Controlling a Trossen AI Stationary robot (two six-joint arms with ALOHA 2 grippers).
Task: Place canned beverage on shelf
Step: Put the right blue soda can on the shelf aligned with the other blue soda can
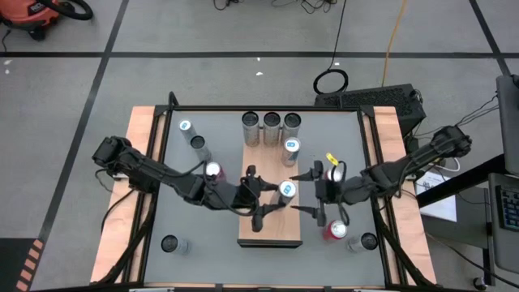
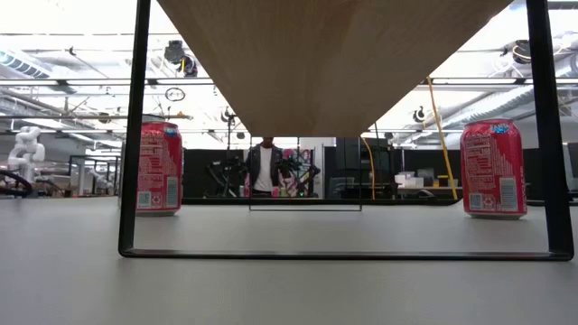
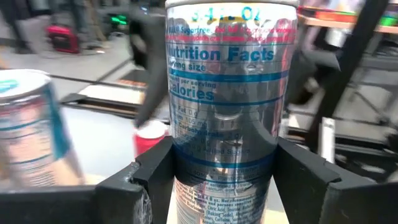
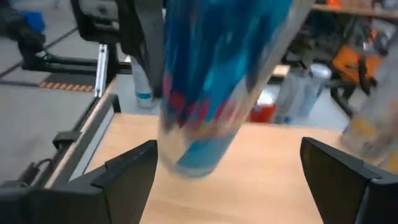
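Note:
The shelf (image 1: 268,227) is a light wood board on a dark frame in the middle of the table; the low view looks up at its underside (image 2: 334,63). Several silver cans (image 1: 272,122) stand upright at its far end. My left gripper (image 1: 280,193) reaches in from the left and is shut on a silver-and-blue can (image 3: 230,93) over the board's middle. My right gripper (image 1: 306,192) stands open just right of that can, its fingers apart on either side of the can (image 4: 217,81) without touching it. My left gripper pinches the can's lower body (image 3: 186,168) between its two fingers (image 3: 155,171), one on each side. The fingers come nearly level from the table's left. The can stands upright in the hold. I cannot tell whether its bottom rests on the shelf.
Red cans stand on the table beside the shelf (image 1: 212,170) (image 1: 336,231), and the low view shows two of them (image 2: 161,169) (image 2: 492,169). More cans stand at the far left (image 1: 185,126), near left (image 1: 169,243) and near right (image 1: 369,241).

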